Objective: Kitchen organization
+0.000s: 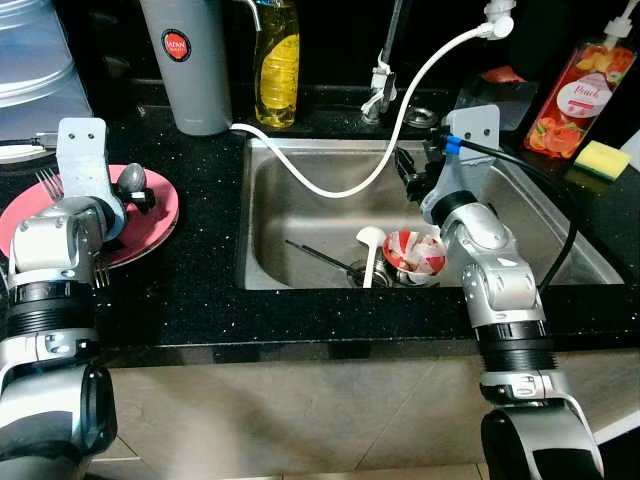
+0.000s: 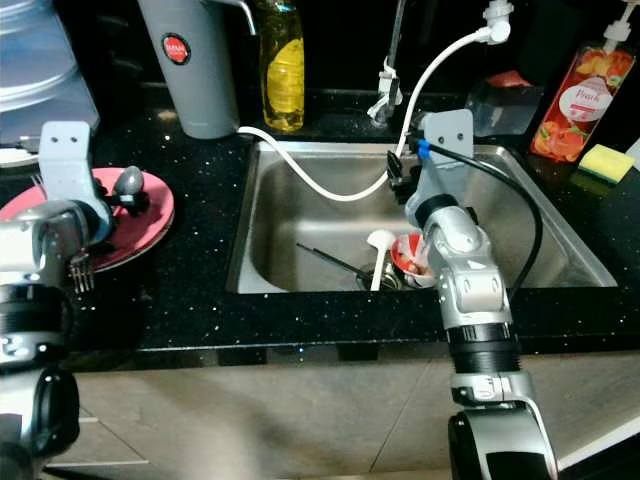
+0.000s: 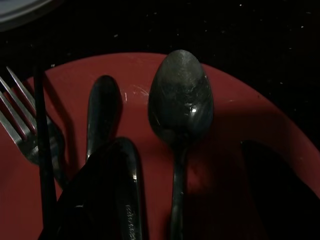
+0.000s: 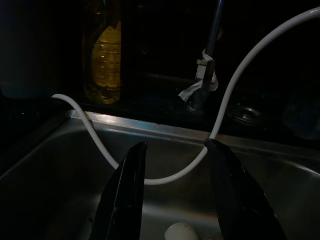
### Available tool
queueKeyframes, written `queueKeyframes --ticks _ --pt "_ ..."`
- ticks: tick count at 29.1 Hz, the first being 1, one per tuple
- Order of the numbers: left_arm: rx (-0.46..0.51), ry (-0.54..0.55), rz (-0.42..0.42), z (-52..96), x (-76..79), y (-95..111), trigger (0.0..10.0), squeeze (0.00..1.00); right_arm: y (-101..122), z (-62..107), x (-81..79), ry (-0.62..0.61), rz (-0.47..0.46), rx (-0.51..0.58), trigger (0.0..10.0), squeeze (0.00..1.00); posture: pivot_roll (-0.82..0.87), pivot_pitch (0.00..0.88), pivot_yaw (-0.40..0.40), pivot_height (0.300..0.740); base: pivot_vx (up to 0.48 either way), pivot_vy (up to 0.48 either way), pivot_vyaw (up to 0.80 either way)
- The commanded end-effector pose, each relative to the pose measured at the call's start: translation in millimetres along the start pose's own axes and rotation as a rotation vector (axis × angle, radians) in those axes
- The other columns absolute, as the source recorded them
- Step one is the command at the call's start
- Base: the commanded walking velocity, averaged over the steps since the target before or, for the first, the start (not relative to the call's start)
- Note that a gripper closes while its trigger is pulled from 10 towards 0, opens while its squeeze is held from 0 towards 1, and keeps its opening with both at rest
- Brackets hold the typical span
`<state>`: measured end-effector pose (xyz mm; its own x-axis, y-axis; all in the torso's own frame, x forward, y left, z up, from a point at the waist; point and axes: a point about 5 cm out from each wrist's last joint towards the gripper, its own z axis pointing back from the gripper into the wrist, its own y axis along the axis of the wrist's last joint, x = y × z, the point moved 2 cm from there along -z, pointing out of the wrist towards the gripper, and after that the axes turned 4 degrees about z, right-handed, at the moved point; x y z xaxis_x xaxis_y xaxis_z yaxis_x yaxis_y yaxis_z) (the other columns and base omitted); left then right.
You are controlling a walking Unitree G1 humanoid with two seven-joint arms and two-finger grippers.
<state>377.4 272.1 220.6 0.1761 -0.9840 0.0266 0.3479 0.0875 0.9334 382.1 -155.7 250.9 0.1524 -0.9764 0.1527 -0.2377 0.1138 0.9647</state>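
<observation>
The left claw [image 3: 107, 165] hovers over the red plate [image 1: 150, 225] on the desk, open with its fingers on either side of the spoon [image 3: 180, 105]. The right claw [image 4: 175, 200] hangs released above the sink [image 1: 300, 230].

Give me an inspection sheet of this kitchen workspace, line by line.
Surface: black speckled counter around a steel sink.
Job's things: pink plate on the counter with a spoon and a fork on it; in the sink, a white ladle, dark utensils and a red-and-white cup.
Clutter: grey canister, yellow oil bottle, peach soap bottle, yellow sponge.
Grippers: left pincer over the plate, fingers open; right pincer open above the sink.
Cables: white hose looping into the sink; black cable on the right arm.
Surroundings: faucet behind the sink; tiled floor below.
</observation>
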Motion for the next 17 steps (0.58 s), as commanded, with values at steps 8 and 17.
queueKeyframes --ticks 8,17 --pt "0.105 -0.006 -0.051 11.5 -12.0 43.9 10.0 0.00 8.3 0.0 1.2 -0.020 0.003 0.033 10.0 0.00 0.28 0.000 -0.020 0.740 0.000 0.000 0.00" --pt "0.151 -0.011 -0.049 18.6 -13.7 58.6 10.0 0.00 10.6 0.3 3.4 -0.021 0.007 0.038 10.0 0.00 0.29 0.000 -0.028 0.740 0.000 0.000 0.00"
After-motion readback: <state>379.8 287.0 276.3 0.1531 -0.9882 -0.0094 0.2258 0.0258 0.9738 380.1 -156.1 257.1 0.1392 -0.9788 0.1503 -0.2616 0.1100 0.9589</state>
